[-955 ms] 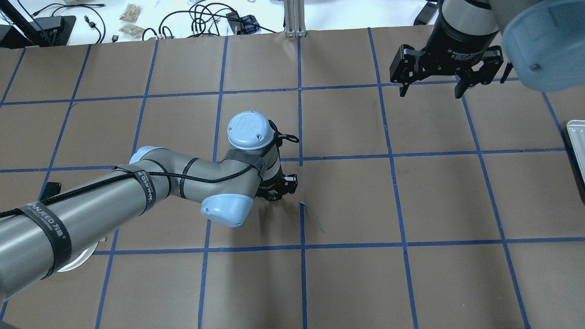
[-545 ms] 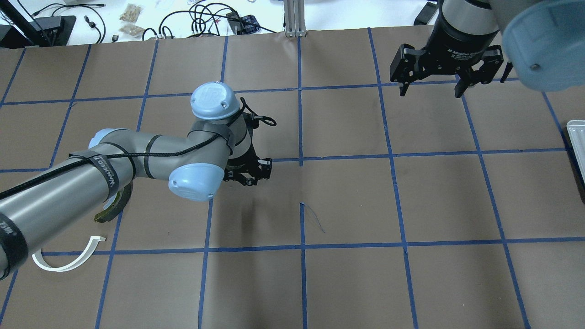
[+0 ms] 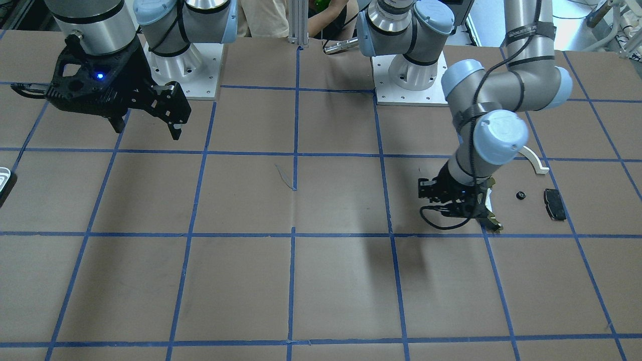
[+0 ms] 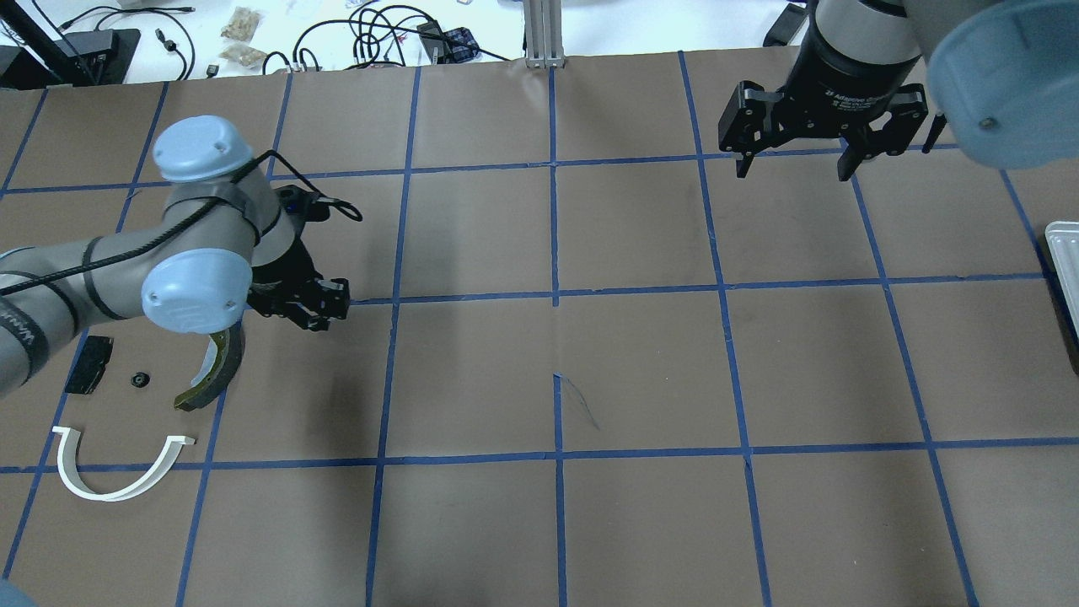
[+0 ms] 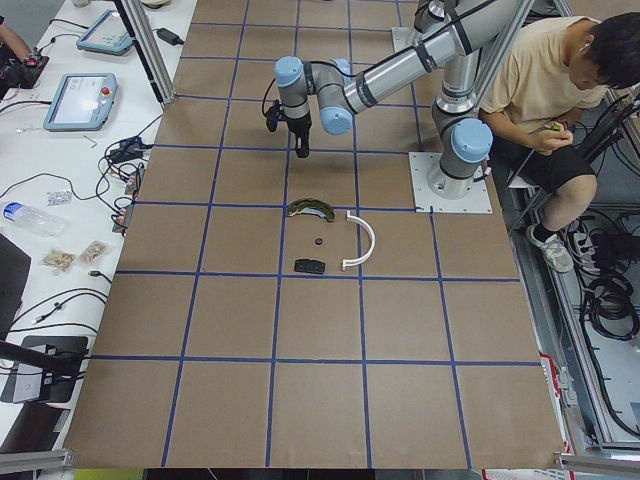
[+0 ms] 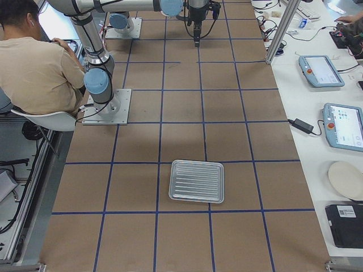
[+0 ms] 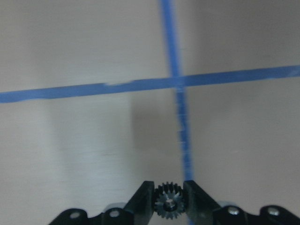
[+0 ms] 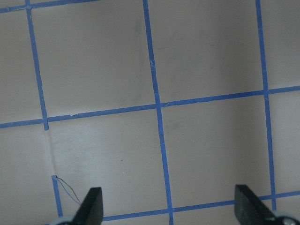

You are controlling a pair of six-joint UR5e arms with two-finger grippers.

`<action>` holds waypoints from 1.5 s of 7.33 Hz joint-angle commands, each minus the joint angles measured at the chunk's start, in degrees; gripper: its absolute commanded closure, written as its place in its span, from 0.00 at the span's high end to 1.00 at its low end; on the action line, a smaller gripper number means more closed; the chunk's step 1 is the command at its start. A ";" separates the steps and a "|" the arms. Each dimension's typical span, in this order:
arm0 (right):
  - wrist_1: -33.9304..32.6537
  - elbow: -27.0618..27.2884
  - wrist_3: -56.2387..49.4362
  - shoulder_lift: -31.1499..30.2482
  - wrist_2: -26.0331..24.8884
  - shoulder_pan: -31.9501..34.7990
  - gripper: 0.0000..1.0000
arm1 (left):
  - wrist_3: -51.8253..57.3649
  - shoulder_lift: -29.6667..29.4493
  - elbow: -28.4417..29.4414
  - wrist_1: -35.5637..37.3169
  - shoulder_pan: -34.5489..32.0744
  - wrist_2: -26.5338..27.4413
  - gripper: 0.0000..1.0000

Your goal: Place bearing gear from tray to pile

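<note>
Brown-paper desk (image 4: 641, 371) gridded in blue tape; operator seated behind the robot bases. The brake shoe (image 4: 215, 371) is the landmark.

The tray (image 6: 196, 181) lies well apart from the brake shoe, at the opposite end of the desk, nothing in it. Left gripper (image 4: 324, 308) hangs just beside the shoe's upper end, on the desk-centre side, fingers clamped on the bearing gear (image 7: 168, 202). Right gripper (image 4: 793, 173) is far from the shoe, fingers wide apart, holding nothing.

Pile around the shoe: white arch (image 4: 101, 496) near it, brake pad (image 4: 89, 364) beyond, and a small black round part (image 4: 139, 379) between pad and shoe.

Step in hand, by my read: carrying the gear to the pile. Do it well by passing clear over the shoe, coming down low on bare paper by the round part, and opening only near the desk; a gear could roll.

Only the left wrist view shows the gear; overhead, the wrist hides it. Only the right side view shows the whole tray; overhead catches just an edge.
</note>
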 commanded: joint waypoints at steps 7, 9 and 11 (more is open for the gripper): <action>-0.42 0.00 -0.01 0.11 -0.06 -0.20 1.00 | 21.80 -3.94 0.27 4.46 20.81 1.69 0.17; -0.42 0.00 -0.01 0.11 -0.06 -0.28 1.00 | 21.80 -4.21 0.36 4.46 20.81 2.49 1.00; -0.60 0.00 -0.01 0.11 -0.06 -0.29 1.00 | 21.54 -3.69 0.54 4.28 20.81 5.73 1.00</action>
